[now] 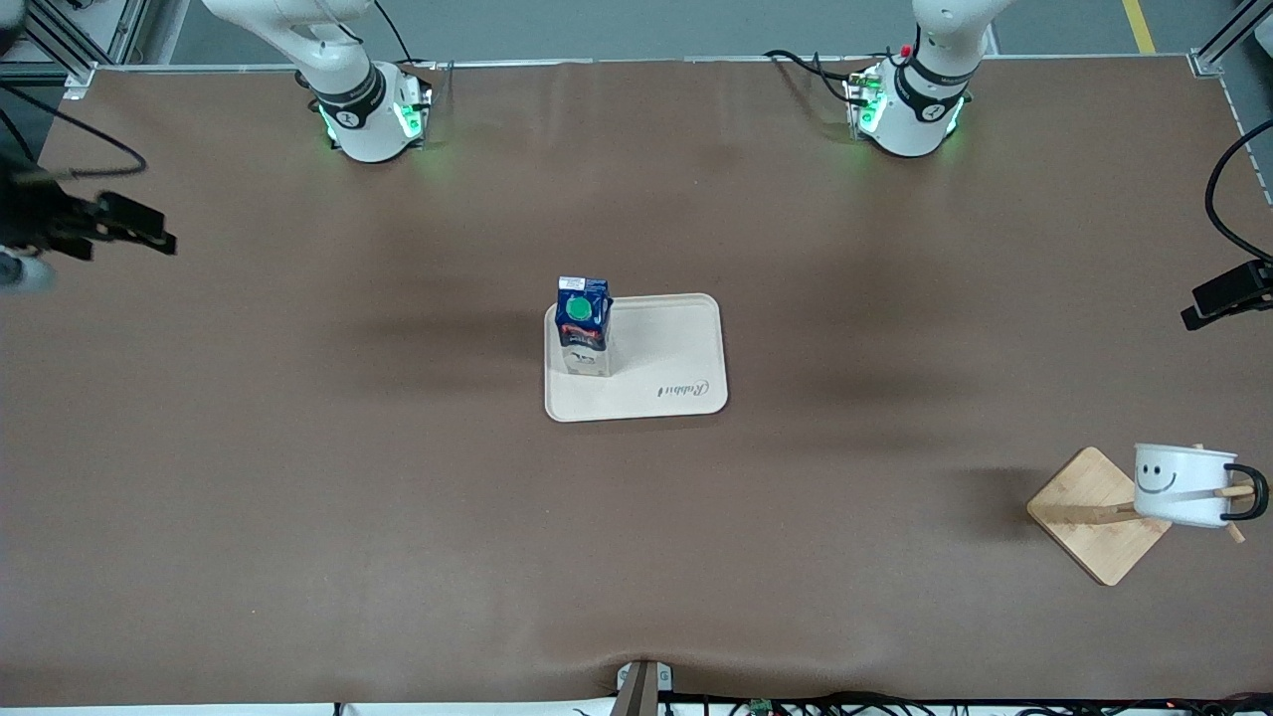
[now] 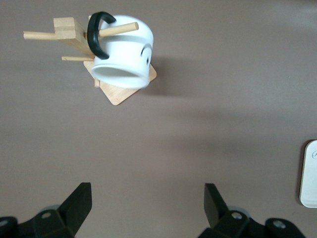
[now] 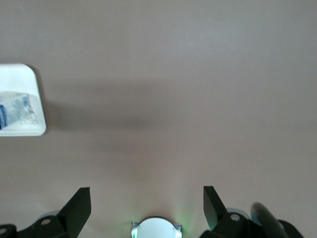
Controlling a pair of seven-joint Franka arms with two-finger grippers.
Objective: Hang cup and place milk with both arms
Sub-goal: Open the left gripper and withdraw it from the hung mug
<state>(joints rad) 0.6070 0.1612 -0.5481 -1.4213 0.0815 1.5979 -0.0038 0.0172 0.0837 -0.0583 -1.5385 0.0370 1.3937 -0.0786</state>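
Over the surface (image 1: 398,497) edge at the right arm's end: right gripper (image 1: 149,231), fingers (image 3: 79,203) spread wide, nothing between them, on the move.

At mid-surface: cream tray (image 1: 676,358), with the milk (image 1: 584,328) upright on it, close to the tray's edge toward the right arm's end, at the corner farther from the front camera. Probably light to middling and stiff enough, though card walls likely dent under a hard squeeze. Best taken across the flat lower body, below the gable and the green cap. Sits close to the tray edge, so easy to tip off if nudged. Plenty of bare tray beside it and open surface all round.

Near the surface corner at the left arm's end, nearer the front camera: wooden rack (image 1: 1089,522), with the cup (image 1: 1183,484) hung on its side, a peg (image 1: 1228,491) through the black handle (image 1: 1251,492). Enamel, so rigid, likely slick and prone to chipping. Handle taken up by the peg, leaving the rim wall as the hold. Little margin to the surface edge here.

Over the surface edge at the left arm's end: left gripper (image 1: 1208,303), fingers (image 2: 79,203) wide apart and empty, well clear of the cup.
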